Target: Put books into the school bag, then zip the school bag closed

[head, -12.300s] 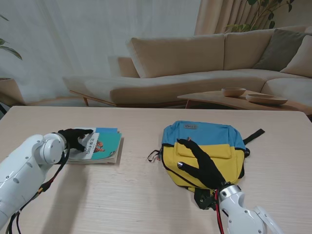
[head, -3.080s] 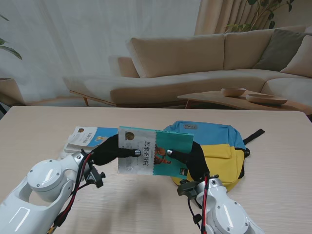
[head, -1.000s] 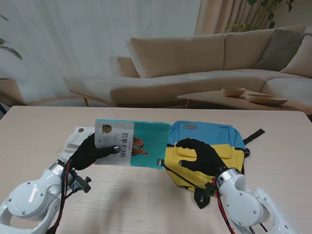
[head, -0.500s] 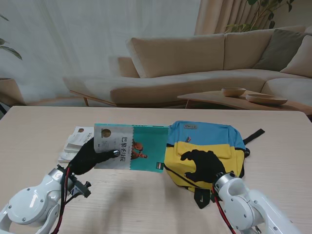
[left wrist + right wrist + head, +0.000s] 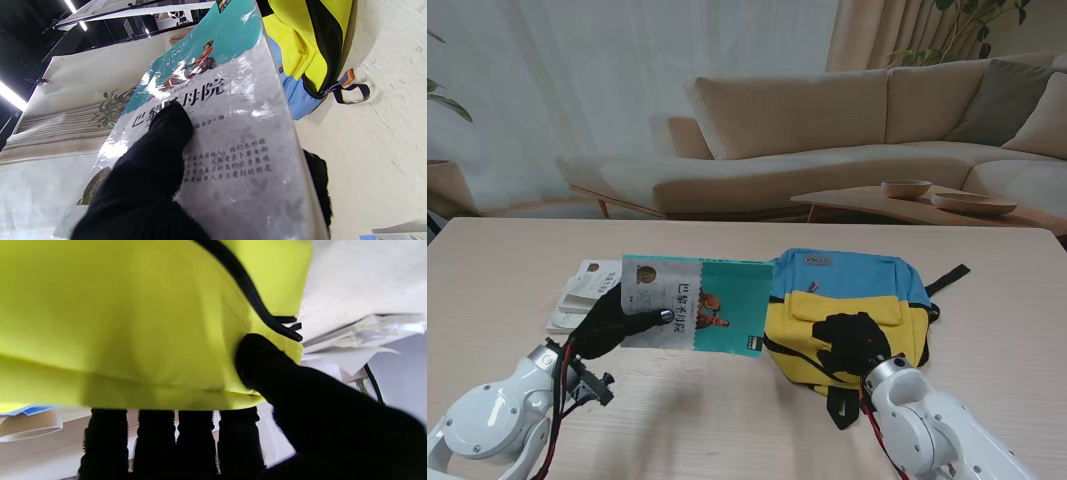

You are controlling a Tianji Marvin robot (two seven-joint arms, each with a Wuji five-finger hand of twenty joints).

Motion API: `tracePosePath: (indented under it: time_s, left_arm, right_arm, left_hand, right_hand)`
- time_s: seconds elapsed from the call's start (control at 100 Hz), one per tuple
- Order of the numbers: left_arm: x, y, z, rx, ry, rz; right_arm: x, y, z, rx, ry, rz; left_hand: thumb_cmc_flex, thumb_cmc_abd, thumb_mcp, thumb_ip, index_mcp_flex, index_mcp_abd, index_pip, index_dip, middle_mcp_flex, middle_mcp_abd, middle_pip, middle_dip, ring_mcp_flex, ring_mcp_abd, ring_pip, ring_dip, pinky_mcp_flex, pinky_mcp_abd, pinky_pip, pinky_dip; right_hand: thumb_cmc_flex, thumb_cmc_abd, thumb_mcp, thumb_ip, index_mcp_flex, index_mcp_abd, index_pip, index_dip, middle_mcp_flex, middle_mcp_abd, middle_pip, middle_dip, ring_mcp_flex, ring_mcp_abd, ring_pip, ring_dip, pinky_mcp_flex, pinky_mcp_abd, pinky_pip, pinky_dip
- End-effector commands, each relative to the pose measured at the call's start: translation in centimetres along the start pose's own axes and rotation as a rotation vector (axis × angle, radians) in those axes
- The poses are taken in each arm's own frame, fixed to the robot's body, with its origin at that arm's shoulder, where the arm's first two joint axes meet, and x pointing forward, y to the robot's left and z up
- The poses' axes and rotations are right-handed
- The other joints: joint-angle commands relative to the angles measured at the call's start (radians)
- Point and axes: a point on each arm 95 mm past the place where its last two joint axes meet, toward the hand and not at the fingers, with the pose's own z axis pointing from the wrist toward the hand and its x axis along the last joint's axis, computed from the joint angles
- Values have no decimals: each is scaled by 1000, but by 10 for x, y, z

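over on the robot's left, a small stack of books (image 5: 579,293) lies flat on the pale wooden table (image 5: 507,260), partly hidden behind the arm. just beside it the left hand (image 5: 612,322), in a black glove, grips a teal-and-white book (image 5: 695,304) by its white end, thumb pressed on the front of the cover and the other fingers behind; the wrist view shows that thumb (image 5: 166,133) planted right on the printed title. the book is held off the table, roughly upright, its teal end reaching to the left edge of the school bag (image 5: 867,295) and touching or overlapping it, though i can't tell whether it has entered the opening.

the bag lies flat near the middle of the table, blue at the far end, yellow nearer to me, with a black zip line running round the yellow part and a black strap (image 5: 949,278) trailing off on its right side. the right hand (image 5: 855,345) is clamped on the near yellow part of the bag; the wrist view shows its thumb (image 5: 263,363) pressing the yellow fabric against the four fingers, pinching a fold of it right beside the zip.
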Motion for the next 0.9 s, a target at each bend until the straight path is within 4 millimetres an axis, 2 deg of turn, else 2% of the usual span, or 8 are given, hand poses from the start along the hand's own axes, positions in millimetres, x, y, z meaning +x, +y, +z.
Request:
tracePosePath:
  time_s: [0.0,0.07,0.19,0.33,0.61,0.77,0.89]
  left_arm:
    - [3,3,1,-18,7,-3]
    - [3,3,1,-16,5,2]
    - [3,3,0,-15,-1,7]
    - [3,3,-1,-11,-12,17]
    - [4,7,-5,-30,-92,33]
    - [0,10,-2,-44,-196,24]
    - [-2,12,1,-53,-260,1]
  right_arm:
    - [8,1,1,14,14,29]
    - [12,9,4,-7,19,77]
    - [22,26,9,-48,20,141]
    - [34,49,17,-90,21,183]
    - [55,84,34,-158,16,223]
    - [65,89,41,-178,11,222]
    - [71,89,45,-202,4,230]
  left_hand:
    - [153,195,143,55,188,-186,344,209,56,-99,193,75,56,16,120,44,14,25,60,28]
    - [153,196,142,55,190,-187,344,209,56,-100,193,74,55,17,120,44,14,25,60,28]
    - [153,196,143,55,190,-187,344,210,58,-99,193,74,56,19,120,45,13,27,60,29]
    - [153,194,144,56,190,-187,343,210,59,-93,192,74,58,24,125,47,18,29,65,32]
    - [153,195,145,58,186,-182,336,207,63,-87,192,73,67,26,135,49,31,32,74,40]
    - [153,197,145,63,177,-178,331,201,63,-82,193,69,79,24,146,50,49,33,85,43]
    - [153,198,146,64,170,-175,332,196,63,-79,195,67,83,24,152,50,57,33,91,45]
  right_hand:
    - [27,34,13,-22,66,-90,102,67,82,25,-6,-10,68,18,35,13,39,27,49,25]
    - [32,36,10,-20,73,-91,107,134,153,41,29,17,143,37,89,27,98,53,103,44]
    - [41,53,-3,-21,68,-68,104,229,195,68,122,79,207,69,222,66,171,73,207,87]
    - [52,69,-14,-23,56,-37,104,273,205,97,186,117,243,89,320,95,212,81,283,124]
    - [57,65,-15,-27,58,-4,93,270,236,126,228,123,287,120,403,114,265,85,359,160]
    - [57,70,-24,-31,53,-2,85,252,239,130,235,121,299,132,430,117,291,76,403,180]
    - [62,82,-40,-36,52,-9,85,238,240,132,258,132,314,146,481,128,341,53,498,218]
